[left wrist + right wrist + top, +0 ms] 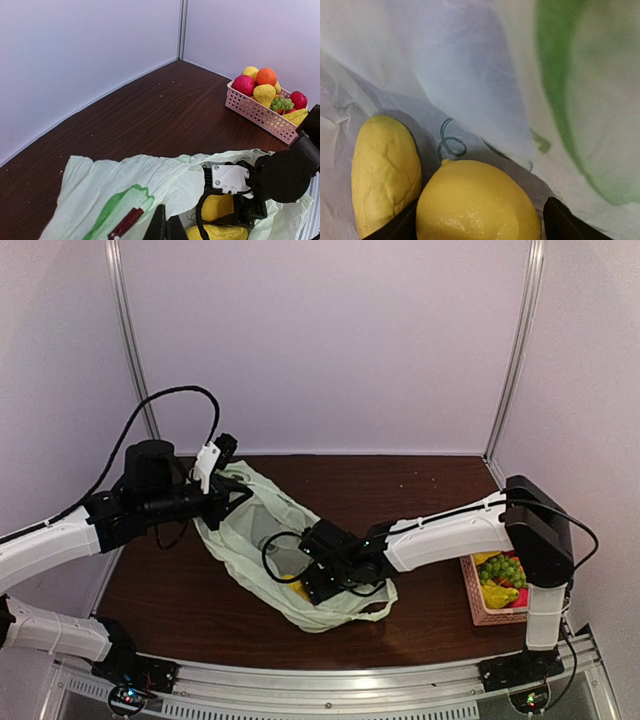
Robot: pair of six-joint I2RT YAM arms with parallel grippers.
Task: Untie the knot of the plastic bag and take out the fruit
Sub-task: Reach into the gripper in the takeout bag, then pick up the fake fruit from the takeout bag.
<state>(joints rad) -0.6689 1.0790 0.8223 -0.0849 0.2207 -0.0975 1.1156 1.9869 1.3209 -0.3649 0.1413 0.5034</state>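
The pale green plastic bag [250,530] lies mid-table with its mouth open; no knot shows. My left gripper [232,488] is shut on the bag's upper rim and holds it up. In the left wrist view its fingertips [166,227] pinch the plastic [125,185]. My right gripper [318,580] is inside the bag. In the right wrist view it [480,227] is open, with a finger on either side of a round yellow lemon [475,195] and a thin gap at the right finger. An elongated yellow fruit [382,170] lies against the lemon's left.
A pink slatted basket [478,612] stands at the right table edge, behind the right arm's base. It holds green grapes [281,103], an orange [266,76], and red and yellow fruits. White walls close the back and sides.
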